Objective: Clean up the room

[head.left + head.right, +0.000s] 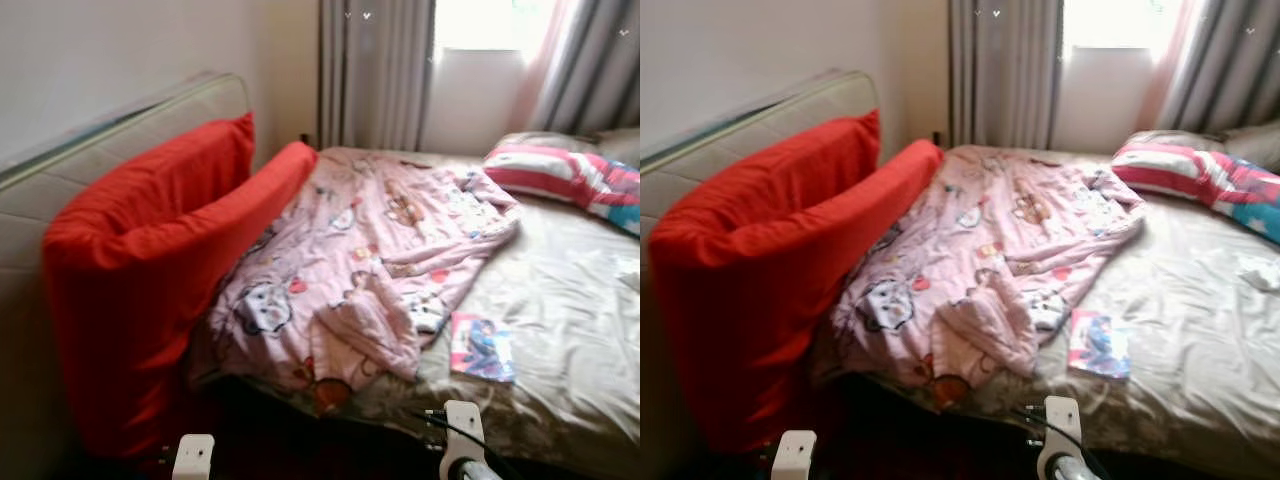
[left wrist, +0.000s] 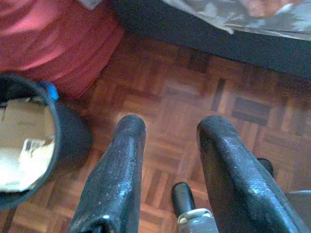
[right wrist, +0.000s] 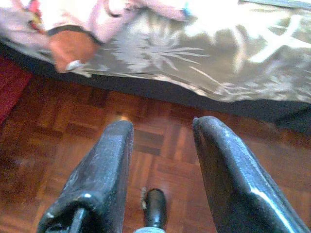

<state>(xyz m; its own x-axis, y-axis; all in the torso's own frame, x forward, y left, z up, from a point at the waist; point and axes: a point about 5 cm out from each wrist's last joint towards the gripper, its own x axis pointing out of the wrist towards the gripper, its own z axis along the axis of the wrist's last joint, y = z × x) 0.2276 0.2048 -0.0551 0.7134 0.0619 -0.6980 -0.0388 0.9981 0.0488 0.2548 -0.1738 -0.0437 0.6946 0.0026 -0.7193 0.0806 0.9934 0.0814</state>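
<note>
A bedroom with grey curtains [image 1: 375,70] at the top of the frame: the bed [image 1: 570,290] is unmade, so tidying looks barely begun. The pink blanket [image 1: 370,260] lies crumpled mid-frame, a booklet [image 1: 482,346] lower right. Both my grippers, left [image 2: 165,160] and right [image 3: 160,160], hang open and empty over parquet. A dark bin [image 2: 63,141] holds cardboard scraps.
</note>
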